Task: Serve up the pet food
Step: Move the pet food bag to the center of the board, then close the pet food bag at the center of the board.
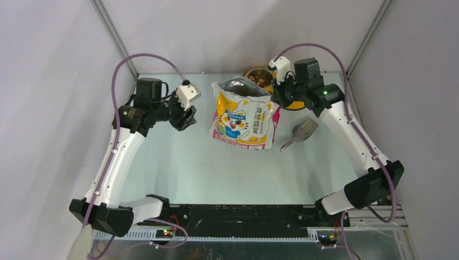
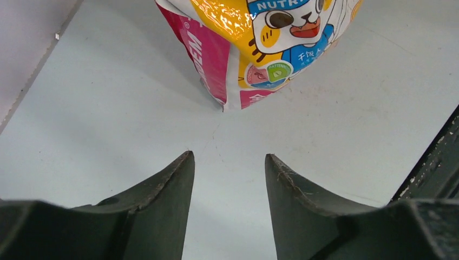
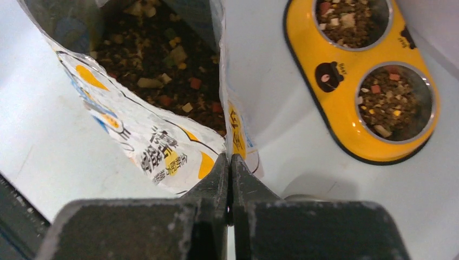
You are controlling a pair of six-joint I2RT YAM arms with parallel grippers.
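The glossy white-orange-pink cat bag (image 1: 243, 116) stands open-topped mid-table. Pet food (image 3: 157, 59), brown kibble with coloured bits, shows inside its mouth. More of the same kibble fills both bowls of the yellow feeder (image 3: 325, 108) behind the bag's right side. My right gripper (image 3: 230, 157) is shut on the bag's upper right edge (image 1: 275, 100), with the thin film pinched between the fingers. My left gripper (image 2: 228, 156) stands open and empty, left of the bag and apart from it (image 1: 188, 116). The bag's lower corner (image 2: 260, 49) lies ahead of its fingers.
A grey metal scoop (image 1: 300, 132) lies on the table just right of the bag, bowl end toward the feeder (image 1: 296, 104). Grey walls close in the table at the back and on both sides. The black rail holding the arm bases (image 1: 243, 219) runs along the near edge.
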